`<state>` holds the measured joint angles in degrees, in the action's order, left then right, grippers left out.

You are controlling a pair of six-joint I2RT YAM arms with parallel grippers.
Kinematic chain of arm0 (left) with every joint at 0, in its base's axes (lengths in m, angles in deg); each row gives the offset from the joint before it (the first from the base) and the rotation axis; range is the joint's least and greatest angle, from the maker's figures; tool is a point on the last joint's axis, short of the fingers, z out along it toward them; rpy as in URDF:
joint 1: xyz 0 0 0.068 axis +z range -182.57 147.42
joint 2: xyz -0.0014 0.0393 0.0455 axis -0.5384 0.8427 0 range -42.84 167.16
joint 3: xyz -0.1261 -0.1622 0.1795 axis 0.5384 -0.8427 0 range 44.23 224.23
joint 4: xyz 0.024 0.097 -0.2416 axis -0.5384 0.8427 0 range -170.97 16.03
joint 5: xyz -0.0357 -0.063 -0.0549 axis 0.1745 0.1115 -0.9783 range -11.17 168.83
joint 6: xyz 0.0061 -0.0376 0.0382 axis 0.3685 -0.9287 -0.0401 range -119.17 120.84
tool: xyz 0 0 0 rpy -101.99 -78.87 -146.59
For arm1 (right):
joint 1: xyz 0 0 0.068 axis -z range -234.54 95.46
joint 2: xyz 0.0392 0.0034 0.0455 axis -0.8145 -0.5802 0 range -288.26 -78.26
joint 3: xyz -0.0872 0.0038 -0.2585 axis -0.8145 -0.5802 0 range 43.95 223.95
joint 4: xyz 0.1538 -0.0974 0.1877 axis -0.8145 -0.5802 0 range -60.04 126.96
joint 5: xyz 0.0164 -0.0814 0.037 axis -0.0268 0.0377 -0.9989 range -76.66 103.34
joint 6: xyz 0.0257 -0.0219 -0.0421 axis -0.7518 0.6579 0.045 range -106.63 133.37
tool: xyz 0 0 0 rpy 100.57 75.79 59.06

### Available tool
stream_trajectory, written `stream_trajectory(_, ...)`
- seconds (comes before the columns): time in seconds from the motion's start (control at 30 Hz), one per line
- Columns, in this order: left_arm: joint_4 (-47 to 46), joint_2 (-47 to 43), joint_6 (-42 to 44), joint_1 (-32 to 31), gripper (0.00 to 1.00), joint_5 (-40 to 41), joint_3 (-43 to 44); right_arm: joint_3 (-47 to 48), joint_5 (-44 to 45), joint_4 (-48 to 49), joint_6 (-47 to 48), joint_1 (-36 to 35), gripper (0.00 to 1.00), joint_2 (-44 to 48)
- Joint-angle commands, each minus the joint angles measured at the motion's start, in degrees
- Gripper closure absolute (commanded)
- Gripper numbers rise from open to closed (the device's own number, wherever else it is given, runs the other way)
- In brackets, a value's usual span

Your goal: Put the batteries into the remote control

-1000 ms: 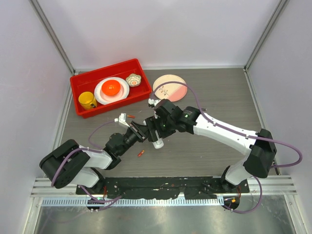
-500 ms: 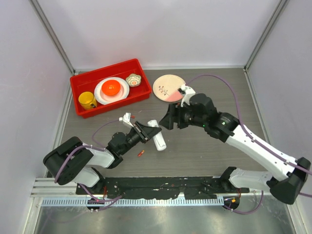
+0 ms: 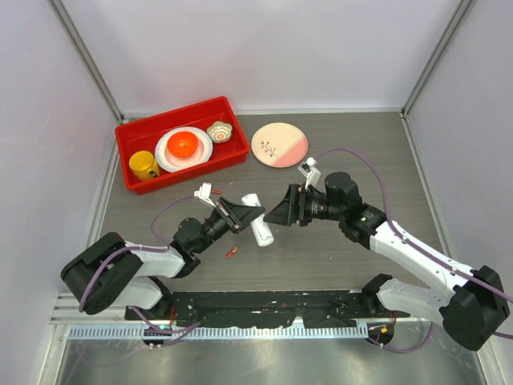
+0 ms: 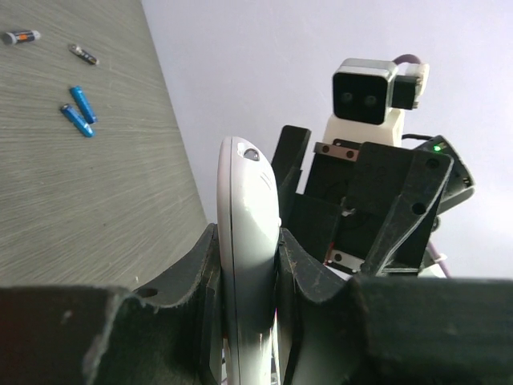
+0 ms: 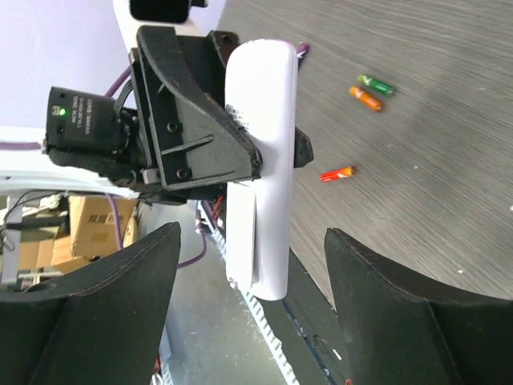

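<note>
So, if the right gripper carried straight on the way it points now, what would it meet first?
Most likely the remote control, clamped in the left gripper: it sits straight ahead of the right gripper, framed by its open fingers. The gap is hard to judge.

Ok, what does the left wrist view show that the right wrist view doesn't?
Only left wrist: two blue batteries on the table, two darker cells farther off, and the right gripper head-on, jaws open. Only right wrist: the green battery, orange battery and red-orange battery on the table, plus the broad white face of the remote control. Both: the remote control clamped in the left gripper.
</note>
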<state>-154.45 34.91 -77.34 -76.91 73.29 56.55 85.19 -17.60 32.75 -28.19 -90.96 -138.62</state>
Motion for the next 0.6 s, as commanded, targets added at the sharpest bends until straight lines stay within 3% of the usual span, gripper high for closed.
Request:
stream_trajectory(0.0, -15.1, -2.4, -1.4, 0.2, 1.0, -1.0, 1.3, -2.7, -6.6, 13.1, -4.7, 0.5, 0.22, 1.2)
stream_trajectory(0.57, -15.1, -2.5, -2.5, 0.3, 1.0, -2.2, 3.0, -7.3, -11.7, 23.9, -9.7, 0.5, 0.33, -4.3)
